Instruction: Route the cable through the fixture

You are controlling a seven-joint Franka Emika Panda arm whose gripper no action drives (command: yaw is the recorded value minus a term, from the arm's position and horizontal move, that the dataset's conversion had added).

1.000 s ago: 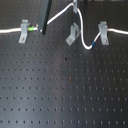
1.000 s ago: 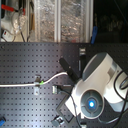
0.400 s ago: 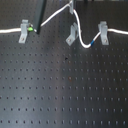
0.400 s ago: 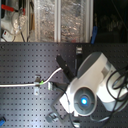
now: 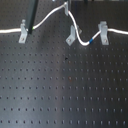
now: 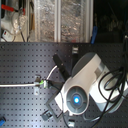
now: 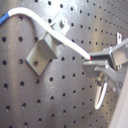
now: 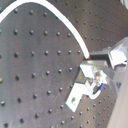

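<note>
Moved sideways, gripper [image 7: 92, 64] pinches cable [image 7: 60, 35] above middle clip [image 5: 71, 36].

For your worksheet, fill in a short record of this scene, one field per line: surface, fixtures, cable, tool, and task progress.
surface: black perforated board
fixtures: three grey metal clips in a row in the first exterior view, left, middle, right
cable: white cable, with a blue mark between the middle and right clips
tool: tool shut on the cable, in the first wrist view
task progress: cable lies at all three clips; seating unclear
</note>
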